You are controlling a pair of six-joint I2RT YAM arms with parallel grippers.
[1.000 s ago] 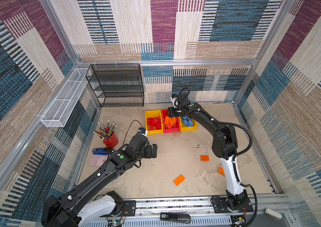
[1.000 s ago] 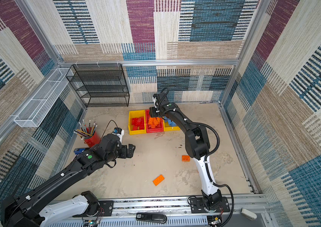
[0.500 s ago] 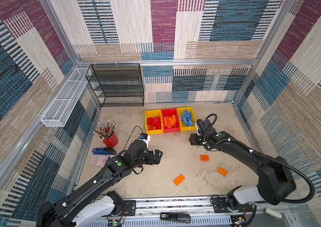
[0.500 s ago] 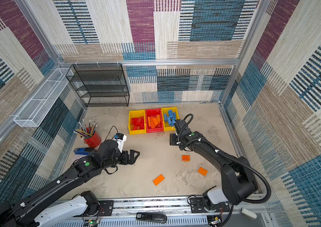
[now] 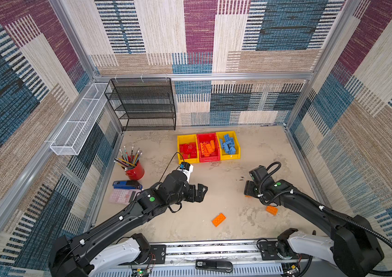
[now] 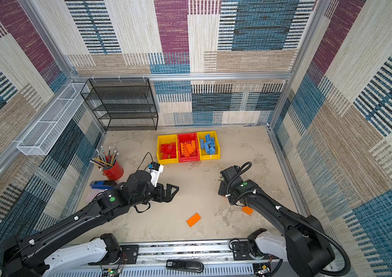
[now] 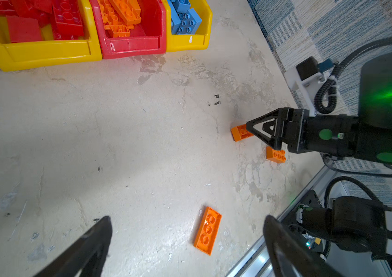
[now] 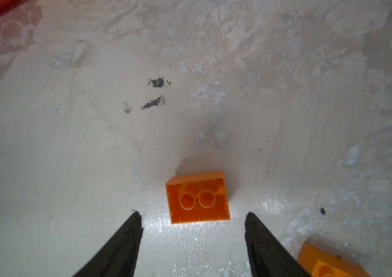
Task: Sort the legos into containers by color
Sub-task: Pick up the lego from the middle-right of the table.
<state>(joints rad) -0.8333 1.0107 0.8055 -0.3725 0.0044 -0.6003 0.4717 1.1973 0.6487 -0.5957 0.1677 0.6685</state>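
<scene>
Orange brick (image 8: 198,197): top nearly hides, right wrist shows | right hand (image 8: 193,214) spread, empty | left hand (image 7: 187,217) likewise

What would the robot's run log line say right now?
left gripper: open, empty | right gripper: open, at orange brick showing hollow side | also loose on table: flat orange plate, second orange brick

table (image 5: 214,182) | bins (image 5: 208,159); three loose orange legos (image 5: 219,219) (image 5: 271,210) (image 7: 241,132); pencil cup (image 5: 136,171); stapler (image 5: 126,184); calculator (image 5: 121,196)

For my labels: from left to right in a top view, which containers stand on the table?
red pencil cup, yellow bin with red bricks, red bin with orange bricks, second yellow bin with blue bricks
</scene>
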